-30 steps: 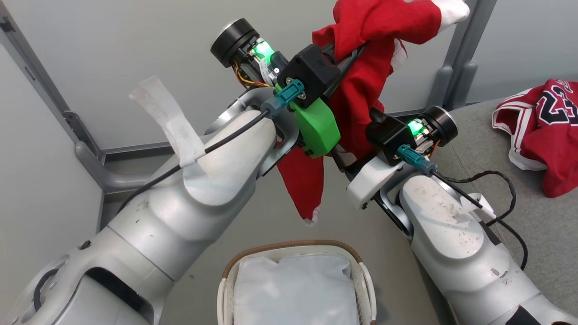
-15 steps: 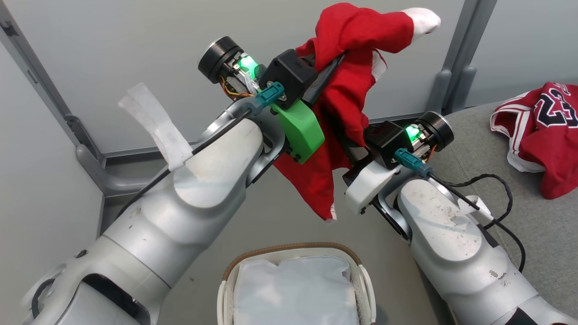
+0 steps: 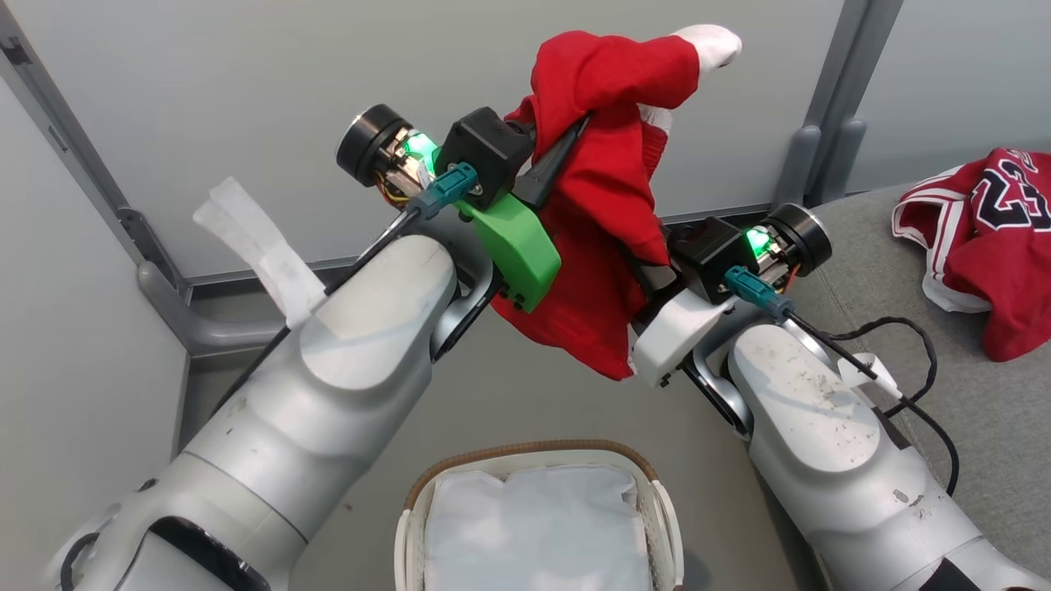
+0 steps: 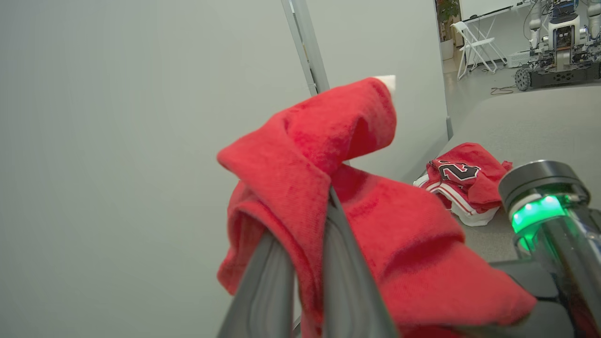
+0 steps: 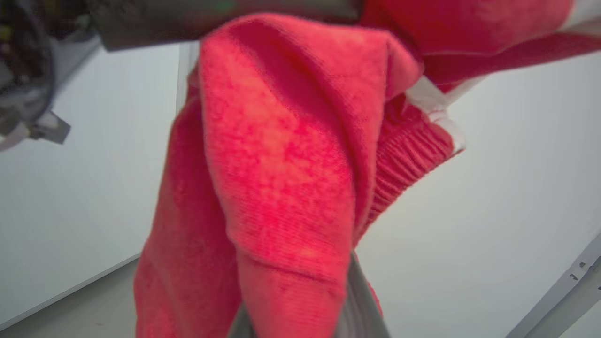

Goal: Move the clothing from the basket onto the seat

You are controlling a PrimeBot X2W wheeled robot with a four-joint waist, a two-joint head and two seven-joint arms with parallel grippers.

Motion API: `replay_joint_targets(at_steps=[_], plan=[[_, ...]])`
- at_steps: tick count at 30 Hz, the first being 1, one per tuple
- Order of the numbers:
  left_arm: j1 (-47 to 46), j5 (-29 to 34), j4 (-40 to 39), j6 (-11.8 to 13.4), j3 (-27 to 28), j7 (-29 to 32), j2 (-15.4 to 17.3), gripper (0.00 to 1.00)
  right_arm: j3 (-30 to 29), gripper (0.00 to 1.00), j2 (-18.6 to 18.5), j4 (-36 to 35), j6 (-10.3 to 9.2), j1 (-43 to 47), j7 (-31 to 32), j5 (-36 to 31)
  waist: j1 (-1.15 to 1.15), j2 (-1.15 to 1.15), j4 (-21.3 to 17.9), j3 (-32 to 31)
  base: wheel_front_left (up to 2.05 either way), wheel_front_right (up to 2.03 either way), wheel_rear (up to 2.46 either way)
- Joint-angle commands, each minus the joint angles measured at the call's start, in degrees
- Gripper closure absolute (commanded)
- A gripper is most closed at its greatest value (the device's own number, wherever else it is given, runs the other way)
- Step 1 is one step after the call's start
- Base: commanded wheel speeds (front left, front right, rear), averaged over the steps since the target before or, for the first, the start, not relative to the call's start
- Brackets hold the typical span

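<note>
The basket [image 3: 525, 453] sits near the robot, between the two arms. It holds its white liner [image 3: 538, 525] and no red cloth. The seat [image 3: 993, 427] is to the right. On its far part lies the jersey [image 3: 981, 246], crumpled, dark printed number facing up, striped trim along its left edge. It lies well apart from the basket.

The red garment [image 3: 603, 213] is up in the air, beyond the basket and left of the seat, in front of the pale far wall. Both tools hold it. Its long axis runs roughly up and down. The upper part folds over and points right, ending in a white tip [image 3: 713, 39]. The lower part hangs as a broad flap whose bottom corner comes down just beside the right wrist, above the floor between basket and wall. In the right wrist view a ribbed band with a white edge [image 5: 413, 141] shows on the garment's right side.

The left tool [image 4: 310, 244] is pressed together on the garment's upper fold, with cloth bunched between its two dark fingers [image 4: 347, 281] and draped over their tips. The right tool [image 5: 300, 314] is lower and to the right, also pinching the garment. Its fingers are mostly buried in the hanging cloth, and one grey finger [image 5: 359, 300] shows at the fabric's edge.
</note>
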Motion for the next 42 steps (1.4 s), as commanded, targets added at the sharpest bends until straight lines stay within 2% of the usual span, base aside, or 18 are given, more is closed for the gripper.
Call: replay_joint_targets(at_steps=[1, 8, 15, 24, 31, 37, 42], plan=[[1.9, -0.34, 0.13, 0.25, 0.42, -0.61, 0.32, 0.0, -0.53, 1.0, -0.2, 0.24, -0.08, 0.93, -0.11, 0.09, 0.0, 0.0, 0.06, 0.04, 0.0, 0.0, 0.0], [9.08, 0.11, -1.6, 0.57, 2.04, -1.13, 0.75, 0.0, -2.99, 1.0, -0.19, 0.52, -0.08, 1.06, -0.11, -0.98, 0.0, 0.0, 0.41, 0.49, 0.0, 0.0, 0.0], [20.73, 3.66, -7.69, 2.02, 7.44, -0.94, 0.78, 0.0, -6.08, 1.0, -0.21, 0.57, -0.08, 1.76, -0.11, -2.48, 0.0, 0.0, 0.53, 1.15, 0.0, 0.0, 0.0], [32.73, 8.65, -11.92, 1.08, 14.32, -0.94, 0.29, 0.0, -9.62, 1.0, -0.19, -0.18, -0.08, 3.75, -0.11, -3.15, 0.0, 0.0, -0.34, 1.71, 0.0, 0.0, 0.0], [38.07, 10.84, -12.86, 0.49, 18.44, -0.95, -0.63, 0.0, -11.98, 1.0, -0.19, -0.27, -0.08, 5.13, -0.11, -3.44, 0.0, 0.0, -1.43, 1.96, 0.0, 0.0, 0.0], [40.12, 12.48, -13.91, 0.16, 20.51, -0.95, -1.06, 0.0, -13.67, 1.0, -0.2, -0.23, -0.08, 6.14, -0.11, -3.64, 0.0, 0.0, -3.18, 2.01, 0.0, 0.0, 0.0], [41.37, 13.37, -16.03, -0.04, 22.21, -0.94, -1.28, 0.0, -14.52, 1.0, -0.22, -0.26, -0.08, 7.09, -0.11, -4.68, 0.0, 0.0, -7.22, 2.28, 0.0, 0.0, 0.0]])
